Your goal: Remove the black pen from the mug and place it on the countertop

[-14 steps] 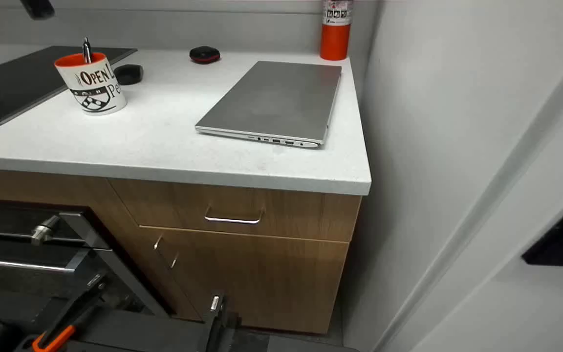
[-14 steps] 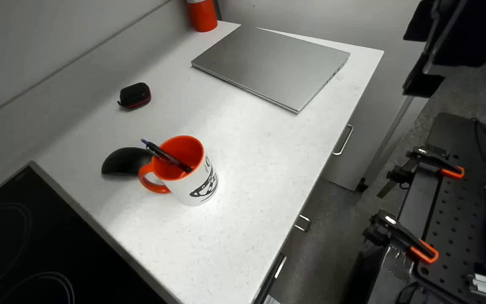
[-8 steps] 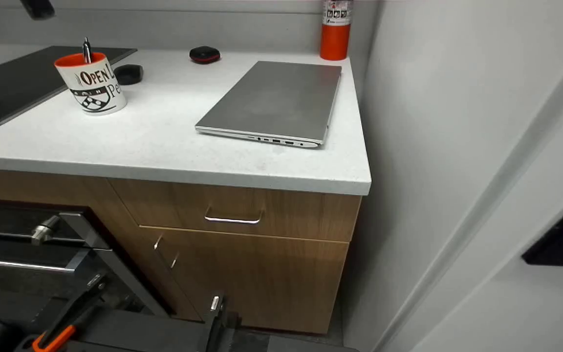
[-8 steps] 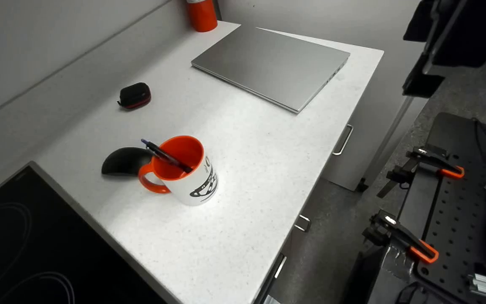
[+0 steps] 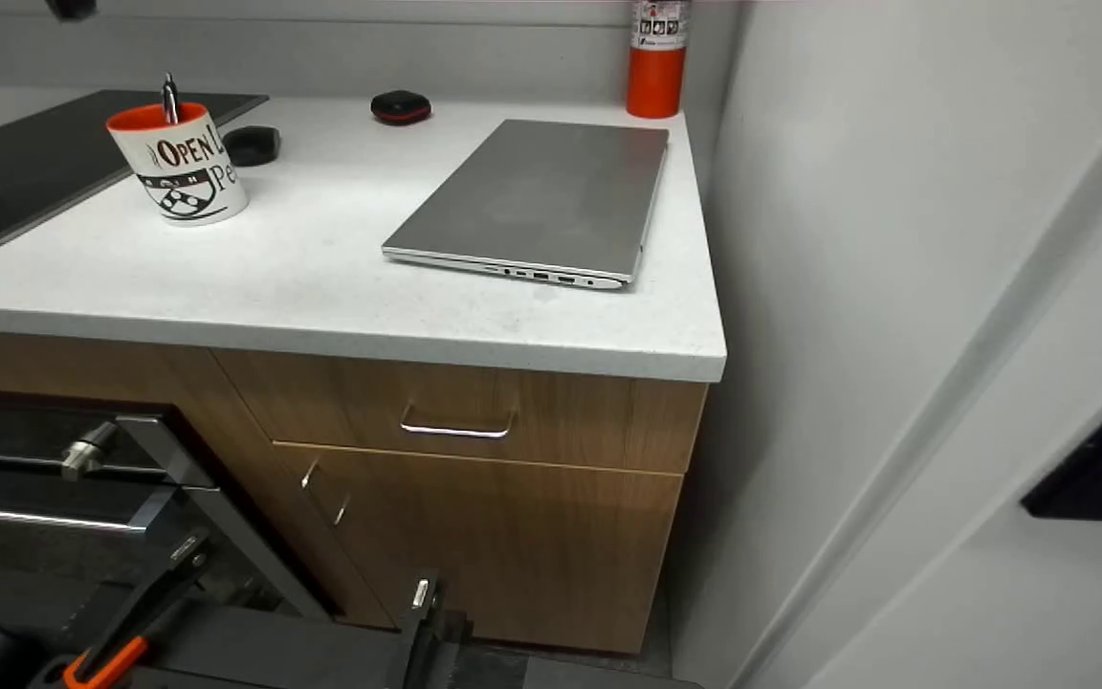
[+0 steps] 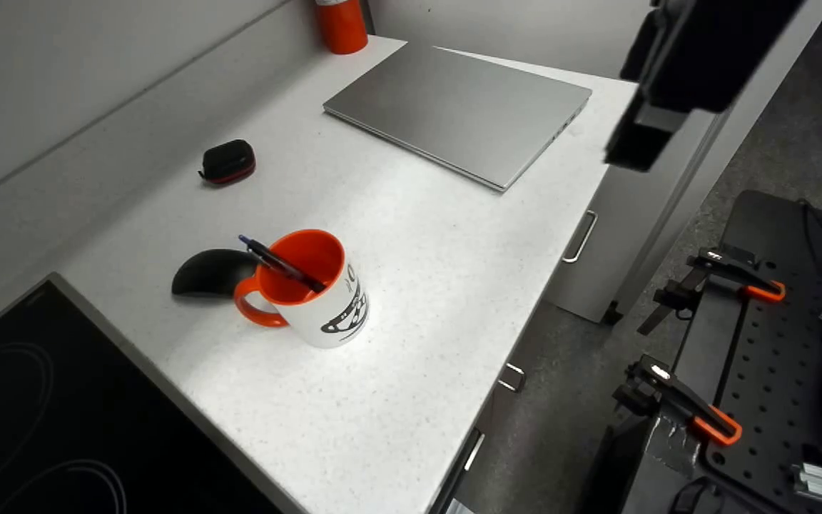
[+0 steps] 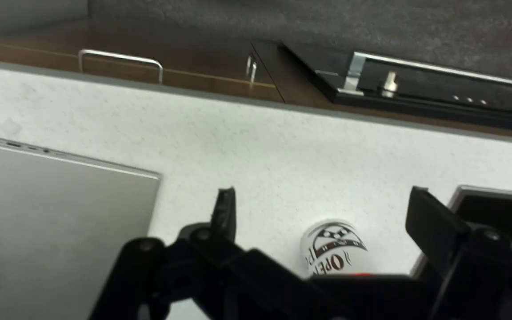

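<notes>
The white mug (image 5: 189, 177) with the orange-red rim and black lettering stands upright on the white countertop (image 5: 321, 277). It also shows in an exterior view (image 6: 329, 318) and in the wrist view (image 7: 334, 249). The black pen (image 5: 170, 99) leans inside the mug with its upper end above the rim, over the handle side in an exterior view (image 6: 279, 263). In the wrist view the pen is hidden behind the gripper body. My gripper (image 7: 322, 195) is open and empty, above the countertop. In an exterior view it hangs at the upper right (image 6: 639, 139), well apart from the mug.
A grey laptop (image 6: 457, 107) lies closed on the counter. A black mouse (image 6: 212, 271) sits beside the mug handle. A small black-and-red case (image 6: 227, 161) is near the back wall. A red canister (image 5: 656, 77) stands in the corner. A black cooktop (image 6: 61, 400) borders the counter.
My gripper has moved left in an exterior view, towards the counter side. Its dark tip has risen slightly at the upper left in an exterior view. The mug and pen have not moved.
</notes>
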